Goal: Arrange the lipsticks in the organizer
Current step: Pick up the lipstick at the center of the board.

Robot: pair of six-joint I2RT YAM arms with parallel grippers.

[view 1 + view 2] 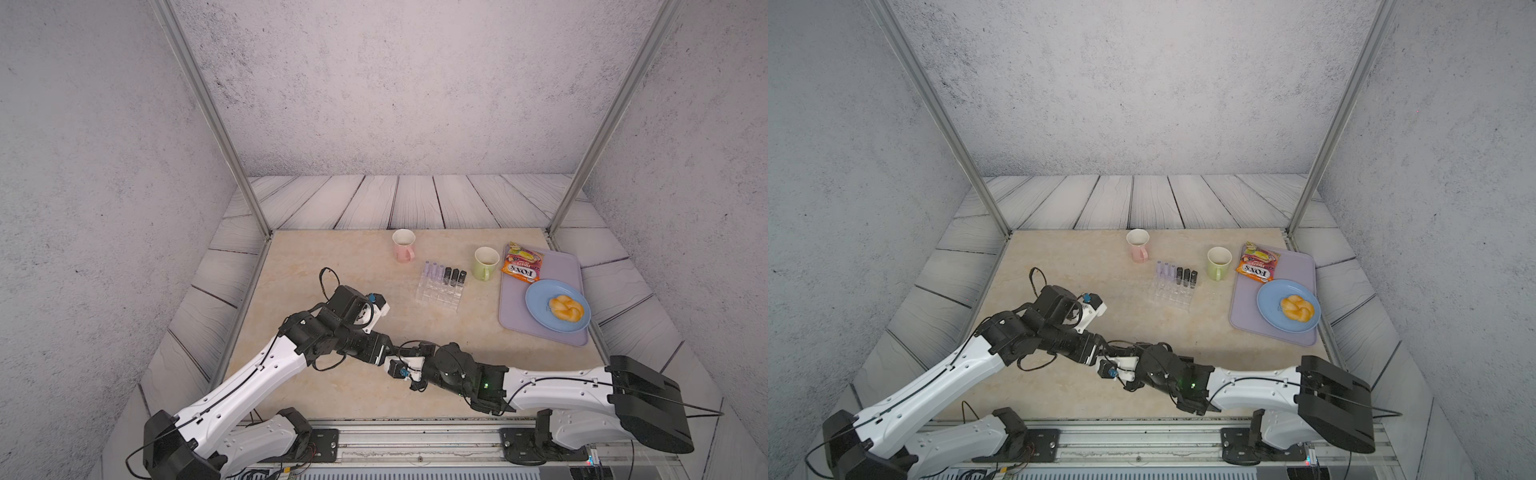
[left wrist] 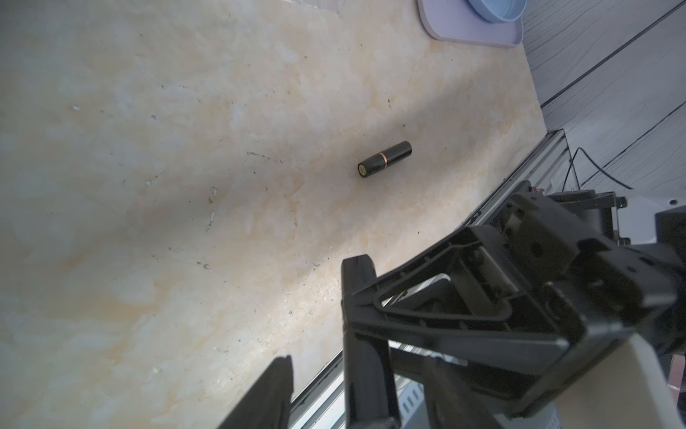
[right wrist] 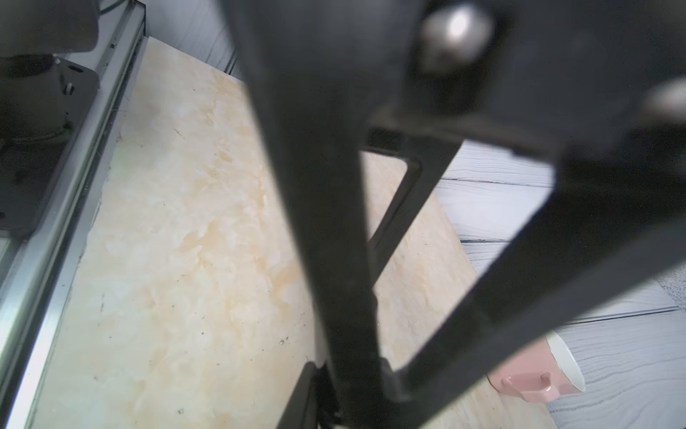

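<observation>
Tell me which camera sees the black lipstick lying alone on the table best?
The left wrist view: the black lipstick lies on its side there, sharp, with its gold band showing. I cannot find it in either top view, and the right wrist view does not show it.

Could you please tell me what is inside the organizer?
Three lilac lipsticks and three black lipsticks stand in the organizer's far row; nearer cells look empty. Their lower ends are indistinct.

Lipsticks [image 1: 445, 274] stood in the organizer's [image 1: 436, 297] far row, a mug [image 1: 486, 262] to its right, then the tray [image 1: 513, 299] bearing a plate [image 1: 538, 303].
</observation>
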